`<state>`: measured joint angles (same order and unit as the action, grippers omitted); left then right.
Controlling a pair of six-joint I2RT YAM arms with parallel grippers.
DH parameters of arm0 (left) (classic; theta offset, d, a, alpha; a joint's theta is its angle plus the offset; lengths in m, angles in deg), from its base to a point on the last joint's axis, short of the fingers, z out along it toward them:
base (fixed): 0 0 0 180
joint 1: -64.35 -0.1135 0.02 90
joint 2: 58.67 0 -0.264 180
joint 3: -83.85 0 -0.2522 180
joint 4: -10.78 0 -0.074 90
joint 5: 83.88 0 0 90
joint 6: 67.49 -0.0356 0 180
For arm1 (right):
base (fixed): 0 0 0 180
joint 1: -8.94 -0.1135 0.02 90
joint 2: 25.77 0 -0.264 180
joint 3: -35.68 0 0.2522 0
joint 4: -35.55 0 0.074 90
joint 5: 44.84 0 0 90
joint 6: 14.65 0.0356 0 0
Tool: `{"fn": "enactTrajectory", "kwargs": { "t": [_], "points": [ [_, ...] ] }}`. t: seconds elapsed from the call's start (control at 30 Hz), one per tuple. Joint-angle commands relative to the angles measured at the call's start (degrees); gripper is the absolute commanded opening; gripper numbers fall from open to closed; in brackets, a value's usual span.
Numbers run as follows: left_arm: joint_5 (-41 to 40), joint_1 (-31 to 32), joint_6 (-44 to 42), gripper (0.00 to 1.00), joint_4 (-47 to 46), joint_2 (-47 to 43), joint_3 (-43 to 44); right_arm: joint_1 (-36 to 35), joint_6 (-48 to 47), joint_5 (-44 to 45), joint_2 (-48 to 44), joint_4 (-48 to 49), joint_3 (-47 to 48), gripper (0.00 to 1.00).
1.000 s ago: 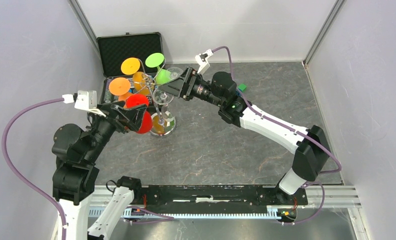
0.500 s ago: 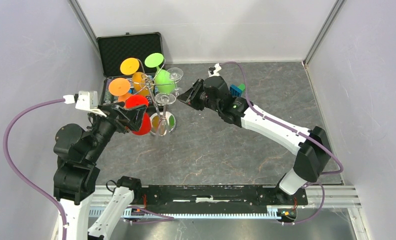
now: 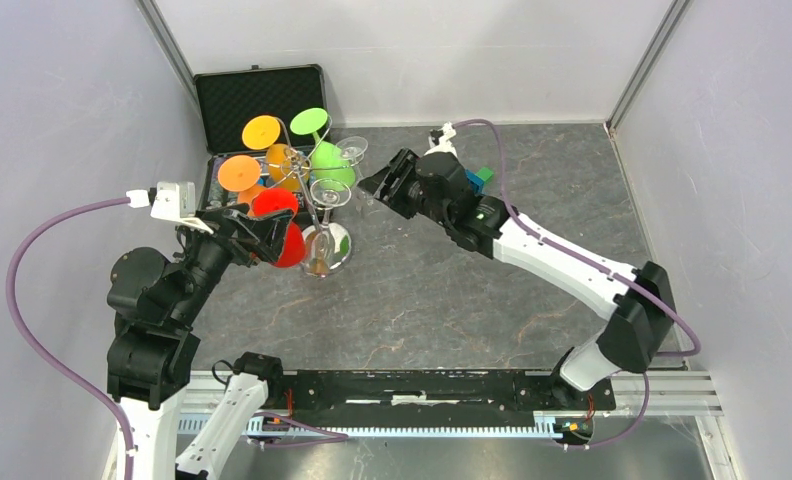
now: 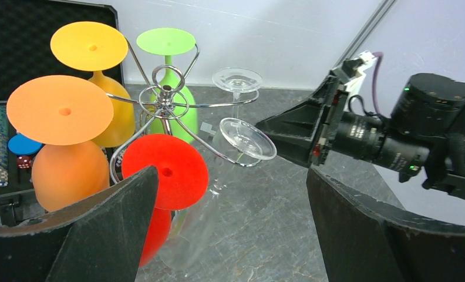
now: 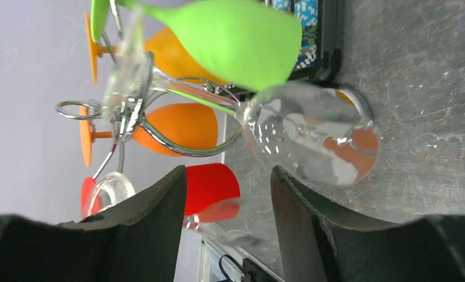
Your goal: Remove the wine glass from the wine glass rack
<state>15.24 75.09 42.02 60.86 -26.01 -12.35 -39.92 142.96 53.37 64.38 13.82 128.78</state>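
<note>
Left claw: wide apart, empty, red glass beside one finger.
Right claw: apart, empty.
Clear wine glass: hangs on the wine glass rack, just ahead of right claw.

- Grey stone-patterned counter fills the middle, mottled with pale veins.
- Plain lilac-grey walls all round: left wall, back wall, right wall.
- Metal uprights in the far corners: left post, right post.
- Silver rail runs along the near edge.
- Light is soft and even.
</note>
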Motion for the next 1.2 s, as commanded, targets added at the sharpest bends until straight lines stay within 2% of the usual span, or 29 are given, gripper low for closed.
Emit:
{"fn": "enactTrajectory", "kwargs": {
  "t": [0.0,0.13,0.27,0.4,0.63,0.77,0.97,1.17],
  "points": [
    [-0.33,0.07,-2.45,1.00,-1.08,-0.02,0.09,0.00,-2.82,5.97,-6.24,1.37,-0.92,0.61],
    [-0.49,0.07,-2.63,1.00,-1.09,0.14,0.16,-0.06,-4.47,5.05,-8.78,3.17,-1.73,0.67],
    [-0.51,0.07,-2.72,1.00,-1.12,0.26,0.34,-0.01,-6.01,-0.55,-10.65,10.14,-4.59,0.81],
    [-0.43,0.07,-2.72,1.00,-1.09,0.43,0.36,-0.01,-6.48,-6.77,-10.78,15.83,-6.13,0.84],
    [-0.05,0.07,-2.48,1.00,-1.25,0.38,0.29,-0.01,-4.35,-18.09,-6.69,19.05,-3.75,0.84],
    [0.22,0.05,-2.46,1.00,-1.25,0.32,0.18,-0.04,-5.39,-17.29,-5.02,14.39,-0.98,0.83],
    [0.28,0.11,-2.37,1.00,-1.25,0.40,0.10,-0.01,-5.90,-15.47,-4.25,12.98,-0.59,0.81],
    [0.34,0.07,-2.19,1.00,-1.42,0.43,-0.25,-0.04,-2.40,-15.50,-2.23,16.07,-1.36,0.76]
  ]
}}
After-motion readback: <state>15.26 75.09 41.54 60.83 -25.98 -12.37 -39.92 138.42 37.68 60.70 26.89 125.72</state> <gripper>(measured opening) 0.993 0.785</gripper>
